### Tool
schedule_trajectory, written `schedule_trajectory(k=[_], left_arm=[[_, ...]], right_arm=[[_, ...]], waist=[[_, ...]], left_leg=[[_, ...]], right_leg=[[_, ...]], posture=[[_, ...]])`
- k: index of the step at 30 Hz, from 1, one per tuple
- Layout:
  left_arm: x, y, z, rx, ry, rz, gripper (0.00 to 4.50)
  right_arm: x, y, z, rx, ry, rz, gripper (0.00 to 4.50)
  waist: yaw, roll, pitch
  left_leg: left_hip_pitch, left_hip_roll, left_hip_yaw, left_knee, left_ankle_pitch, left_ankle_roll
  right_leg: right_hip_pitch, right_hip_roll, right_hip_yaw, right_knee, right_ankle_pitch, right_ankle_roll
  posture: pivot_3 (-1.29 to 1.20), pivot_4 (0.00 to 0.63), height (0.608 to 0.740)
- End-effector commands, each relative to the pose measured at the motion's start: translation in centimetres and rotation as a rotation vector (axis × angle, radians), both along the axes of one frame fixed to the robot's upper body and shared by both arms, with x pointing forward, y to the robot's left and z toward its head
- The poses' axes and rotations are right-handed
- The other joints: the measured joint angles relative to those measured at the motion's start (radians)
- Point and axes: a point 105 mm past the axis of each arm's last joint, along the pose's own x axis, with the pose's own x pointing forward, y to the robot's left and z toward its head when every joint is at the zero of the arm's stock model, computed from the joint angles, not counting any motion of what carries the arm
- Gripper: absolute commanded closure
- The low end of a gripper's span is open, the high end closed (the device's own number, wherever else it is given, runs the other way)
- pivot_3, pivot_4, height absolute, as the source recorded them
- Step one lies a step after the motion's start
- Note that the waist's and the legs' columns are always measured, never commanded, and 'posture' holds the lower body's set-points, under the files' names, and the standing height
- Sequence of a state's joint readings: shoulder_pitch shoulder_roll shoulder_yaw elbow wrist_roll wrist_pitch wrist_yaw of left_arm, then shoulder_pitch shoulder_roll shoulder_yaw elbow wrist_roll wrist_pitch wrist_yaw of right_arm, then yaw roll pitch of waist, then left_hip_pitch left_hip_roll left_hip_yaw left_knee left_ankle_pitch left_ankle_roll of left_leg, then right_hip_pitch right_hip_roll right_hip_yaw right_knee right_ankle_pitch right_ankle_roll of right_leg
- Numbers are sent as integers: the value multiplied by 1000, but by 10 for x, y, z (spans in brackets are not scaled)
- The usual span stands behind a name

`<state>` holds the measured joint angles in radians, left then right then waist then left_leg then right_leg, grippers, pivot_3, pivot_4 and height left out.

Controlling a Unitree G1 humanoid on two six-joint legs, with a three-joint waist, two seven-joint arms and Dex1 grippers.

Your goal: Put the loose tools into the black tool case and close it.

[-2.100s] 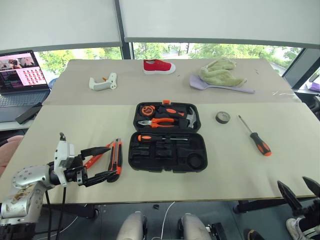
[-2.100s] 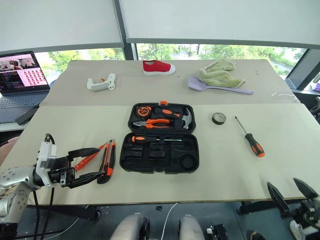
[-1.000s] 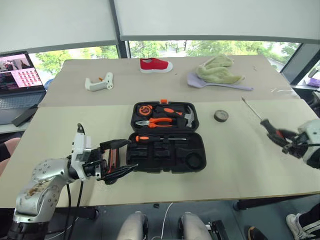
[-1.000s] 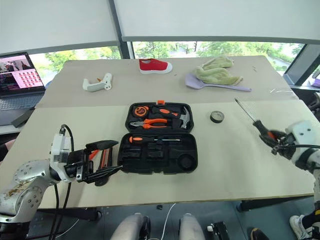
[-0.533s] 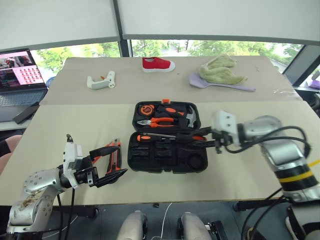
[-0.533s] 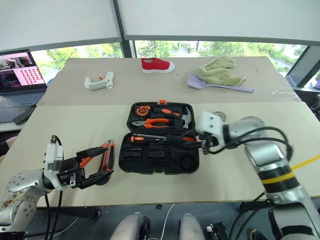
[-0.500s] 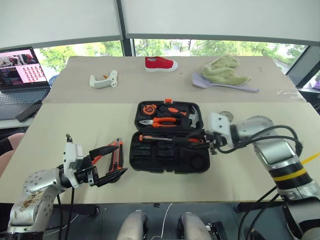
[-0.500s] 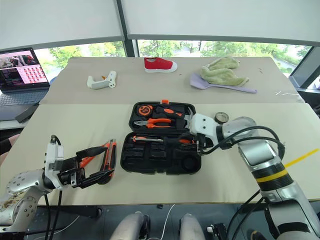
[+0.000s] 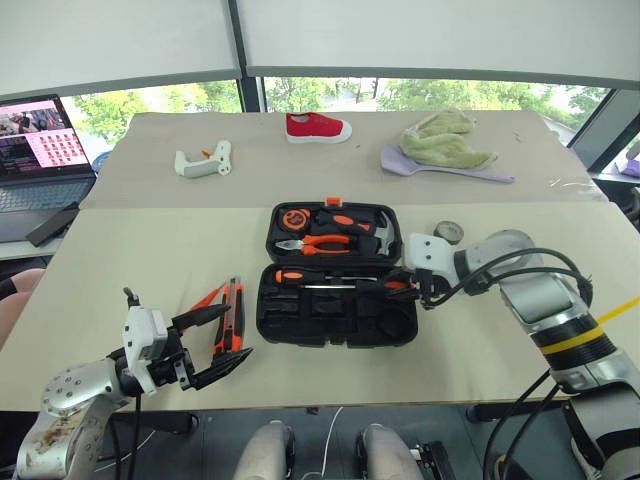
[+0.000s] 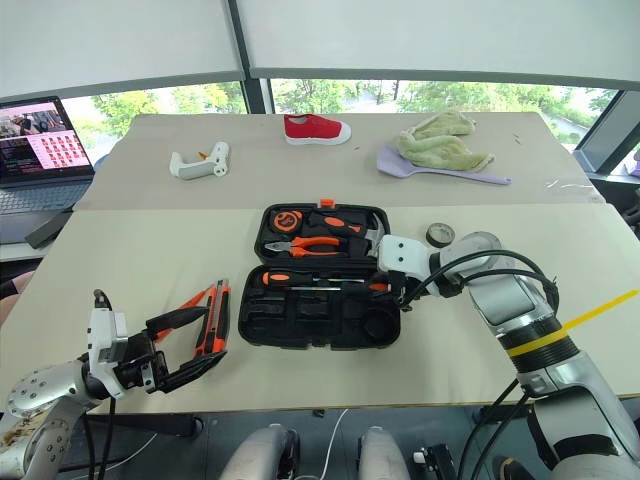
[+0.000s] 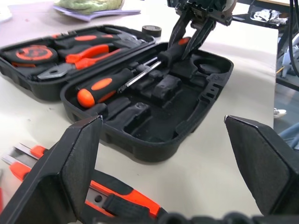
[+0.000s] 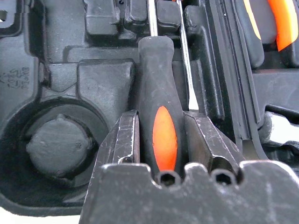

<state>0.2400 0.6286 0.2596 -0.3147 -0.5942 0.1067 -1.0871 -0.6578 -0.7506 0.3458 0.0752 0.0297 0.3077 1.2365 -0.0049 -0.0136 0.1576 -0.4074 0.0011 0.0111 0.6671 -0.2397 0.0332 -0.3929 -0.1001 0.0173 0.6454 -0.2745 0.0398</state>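
The black tool case (image 9: 320,338) lies open at the table's middle. My right gripper (image 9: 408,287) is shut on the black-and-orange handle of a screwdriver (image 12: 159,126). It holds the tool low over the right part of the case's front half, shaft pointing left along a recess. A second screwdriver (image 9: 296,275) rests in the recess just behind. Left of the case lie the utility knife (image 9: 232,322) and the slim orange tester screwdriver (image 9: 203,300). My left gripper (image 9: 238,332) stands open just in front of them, holding nothing. The tape roll (image 9: 449,232) sits right of the case.
Pliers, a hammer and a tape measure fill the case's rear half (image 9: 325,240). At the back are a white gun-shaped tool (image 9: 203,162), a red shoe (image 9: 318,128) and a green cloth (image 9: 445,145) on a purple scoop. A laptop (image 9: 40,150) stands far left.
My right arm has swung left from the table's right side, carrying the screwdriver down to the case. My left gripper has drawn back a little toward the front edge, still open.
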Motion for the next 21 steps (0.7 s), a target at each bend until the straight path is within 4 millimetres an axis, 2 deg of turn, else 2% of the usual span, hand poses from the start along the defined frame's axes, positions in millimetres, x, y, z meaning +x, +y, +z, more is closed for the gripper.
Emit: schedule_trajectory(k=[1, 3, 8, 11, 13, 14, 15, 21], left_arm=[[2, 2, 9, 1, -62, 9, 0], [3, 2, 8, 1, -63, 11, 0], [4, 3, 6, 2, -65, 15, 0], [3, 5, 4, 4, -64, 26, 0], [3, 6, 3, 6, -63, 34, 0], [3, 7, 3, 7, -64, 35, 0], [4, 7, 3, 7, -65, 35, 0], [6, 5, 3, 15, -69, 28, 0]], right_arm=[[5, 15, 15, 75, -77, 27, 3482], [4, 21, 21, 109, -106, 66, 2460], [-1, 13, 45, 217, -134, 123, 814], [-1, 1, 56, 305, -113, 100, 814], [-1, 1, 59, 375, -89, 89, 814], [-1, 2, 59, 394, -81, 88, 1383], [1, 7, 56, 420, -69, 73, 1605], [8, 30, 29, 450, -19, 3, 3574]], waist=[[-3, 0, 0], [-7, 0, 0], [-8, 0, 0], [-6, 0, 0], [-7, 0, 0], [-7, 0, 0], [-7, 0, 0], [-12, 0, 0]], left_leg=[[0, 0, 0, 0, 0, 0], [0, 1, 0, 0, 0, 0], [0, 0, 0, 0, 0, 0], [0, 0, 0, 0, 0, 0], [1, 0, 0, 0, 0, 0], [1, 0, 0, 0, 0, 0], [1, 1, 0, 0, 0, 0], [1, 3, 0, -2, 0, 0]], right_leg=[[0, 0, 0, 0, 0, 0], [0, 2, 0, 0, 0, 0], [-1, 3, 0, 0, 0, 0], [0, 3, 0, 0, 0, 0], [1, 3, 0, 0, 0, 0], [1, 3, 0, 0, 0, 0], [1, 3, 0, 0, 0, 0], [0, 2, 0, 0, 0, -1]], posture=[[0, 150, 740], [0, 150, 740], [0, 150, 740], [0, 150, 740], [0, 150, 740], [0, 150, 740], [0, 150, 740], [0, 150, 740]])
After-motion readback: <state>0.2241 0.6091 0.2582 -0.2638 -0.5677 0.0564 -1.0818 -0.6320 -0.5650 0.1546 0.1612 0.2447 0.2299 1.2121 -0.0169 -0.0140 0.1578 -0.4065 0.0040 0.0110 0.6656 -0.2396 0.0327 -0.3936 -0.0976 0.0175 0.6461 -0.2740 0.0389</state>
